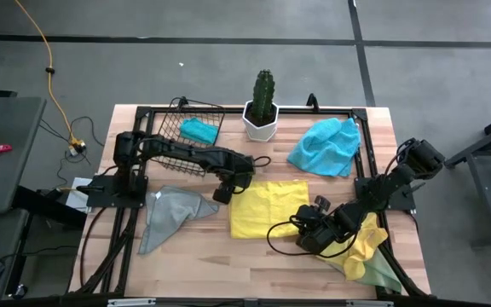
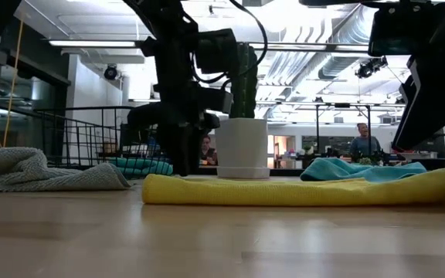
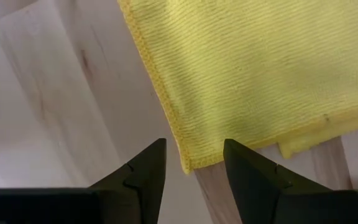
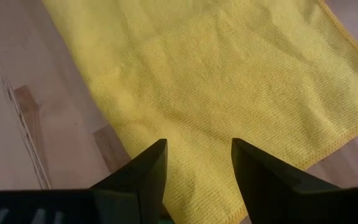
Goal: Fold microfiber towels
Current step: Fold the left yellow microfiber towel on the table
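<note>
While the yellow towel (image 1: 268,207) lies flat mid-frame, long axis left-right, left gripper (image 1: 222,195) hovers at its left edge, fingers (image 3: 143,177) apart. Right gripper (image 1: 301,218) hangs over its lower-right corner, fingers (image 4: 145,171) apart, equally near

Left claw (image 3: 194,171) open above a corner of the bright yellow microfiber towel (image 3: 253,68) – flat on the pale wooden desk (image 3: 48,106)

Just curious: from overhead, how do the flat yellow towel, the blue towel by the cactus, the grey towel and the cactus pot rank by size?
1. Yellow towel
2. Blue towel and grey towel: both crumpled, too close to rank
3. Cactus pot
</note>
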